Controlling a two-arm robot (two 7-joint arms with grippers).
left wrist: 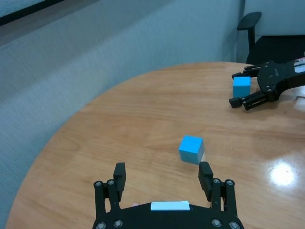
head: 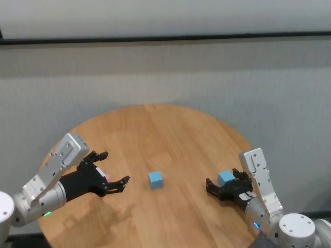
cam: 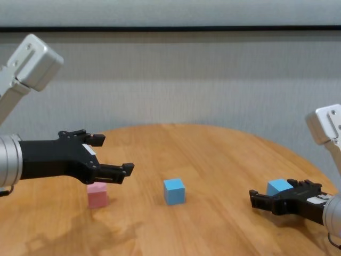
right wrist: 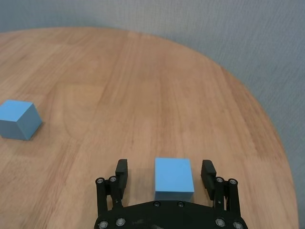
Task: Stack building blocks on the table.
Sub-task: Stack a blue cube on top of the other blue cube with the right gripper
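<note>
My right gripper sits low on the round wooden table with a light blue block between its fingers. The fingers stand spread, a gap showing on either side of the cube, so I have hold of nothing yet. My left gripper hangs wide open and empty above the pink block, well clear of it.

The second light blue block rests alone near the middle of the table, well apart from both grippers.

I judge this to be the first pick — no block is stacked on another, and the whole task lies ahead. The next move calls for my right fingers to close squarely on the flat sides of the cube, then lift straight up before carrying it inward to the centre block.

The block I straddle lies toward the table's right rim, so any nudge outward is the risk; the path inward is bare wood — plenty of open room. A black chair stands beyond the right edge, out of the way.
</note>
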